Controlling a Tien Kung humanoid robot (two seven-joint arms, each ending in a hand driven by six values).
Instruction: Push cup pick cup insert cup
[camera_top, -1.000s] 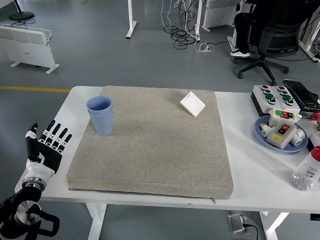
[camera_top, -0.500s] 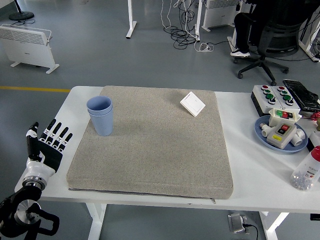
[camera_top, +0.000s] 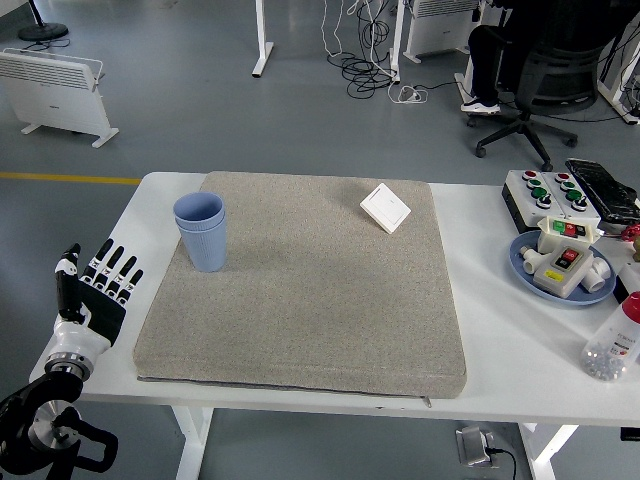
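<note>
Lower left of frame: left hand (camera_top: 92, 292) sits at the counter's (camera_top: 500, 350) left edge, fingers (camera_top: 112, 272) straight and spread, palm up-ish, holding nothing and touching nothing I can make out; it's beside the grey mat (camera_top: 305, 285), not on it. Just right and above, in the mat's upper-left area: blue cup (camera_top: 201, 232) standing upright, looks like two cups nested, one rim showing below the other, well apart from the hand. Centre-right top of mat: small white square switch plate (camera_top: 385, 207), lying flat, rotated diagonally. Right side of counter, off the mat: button box (camera_top: 548, 192) with green and red buttons, below it a blue plate (camera_top: 555, 272) carrying white switch parts, then a clear bottle (camera_top: 617, 342) with red cap at the far right edge.
</note>
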